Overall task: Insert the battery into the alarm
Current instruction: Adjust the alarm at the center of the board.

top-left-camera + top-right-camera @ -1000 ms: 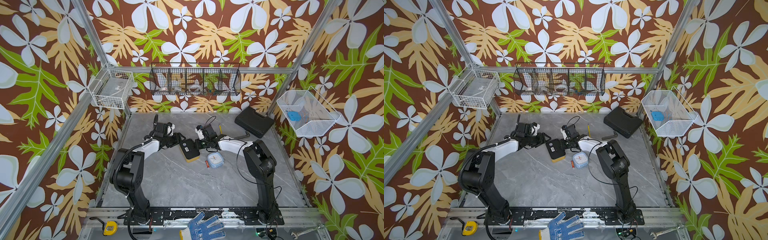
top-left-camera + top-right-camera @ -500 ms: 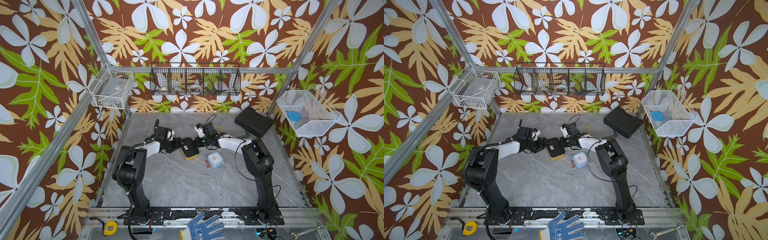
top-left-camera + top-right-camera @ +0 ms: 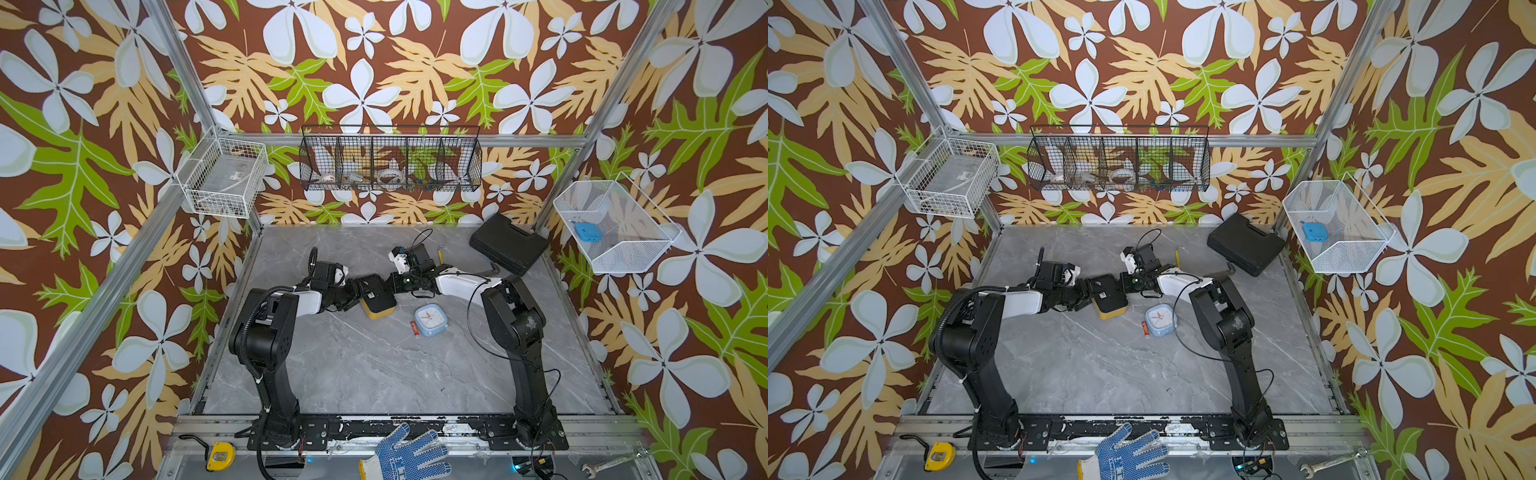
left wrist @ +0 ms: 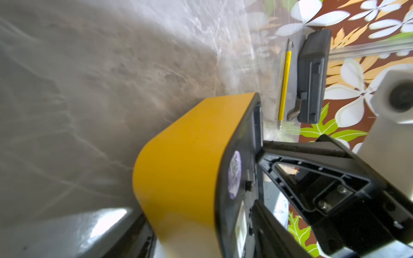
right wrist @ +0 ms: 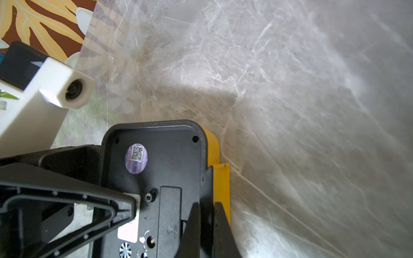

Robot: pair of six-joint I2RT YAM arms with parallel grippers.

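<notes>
the battery is lying flat on the table, not yet in anything, right against the side of a small pale blue clock. its long axis is running roughly from the table's front edge toward the back wall.

the alarm, a yellow body with its black back turned up, is sitting farther back and a little toward the left arm's side, apart from the battery. on that back the battery cover is looking closed, so the compartment is probably waiting to be opened first.

the right hand is sitting at the alarm with its fingers together, tips at the edge of the back just beside the cover. whether it is nipping something thin there i cannot tell.

the left hand is meeting the alarm from the opposite side with its fingers apart. one finger is lying on the black back and the other seems to be sitting against the yellow face. i cannot tell whether it is actually squeezing.

the battery is lying in front of both hands, on the near side of the alarm, and the right hand is standing nearer to it. picking it up would likely be asking that hand to swing forward and close across the battery's short width, side to side.

a black case is resting in the back corner, well apart.
</notes>
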